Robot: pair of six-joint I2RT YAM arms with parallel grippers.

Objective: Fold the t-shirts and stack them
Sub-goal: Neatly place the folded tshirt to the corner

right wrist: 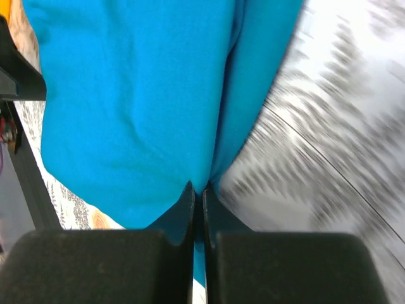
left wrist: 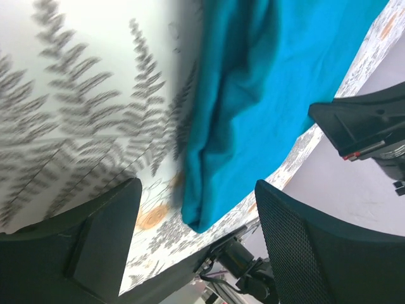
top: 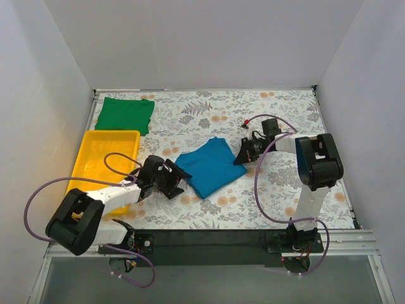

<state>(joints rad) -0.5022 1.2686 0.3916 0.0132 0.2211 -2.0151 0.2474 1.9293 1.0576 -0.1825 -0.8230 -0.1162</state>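
A teal-blue t-shirt [top: 211, 166] lies folded in the middle of the table. My right gripper [top: 240, 158] is at its right edge, shut on a pinch of the teal cloth [right wrist: 158, 114]; in the right wrist view the fabric runs between the closed fingertips [right wrist: 188, 201]. My left gripper [top: 180, 180] stands open just left of the shirt's near-left corner [left wrist: 196, 215], with nothing between its fingers [left wrist: 297, 240]. A bright green t-shirt [top: 125, 114] lies folded flat at the back left.
A yellow plastic tray [top: 95, 142] sits along the left side, between the green shirt and the left arm. The table has a floral cloth [top: 285, 114] and white walls on three sides. Purple cables loop from both arms.
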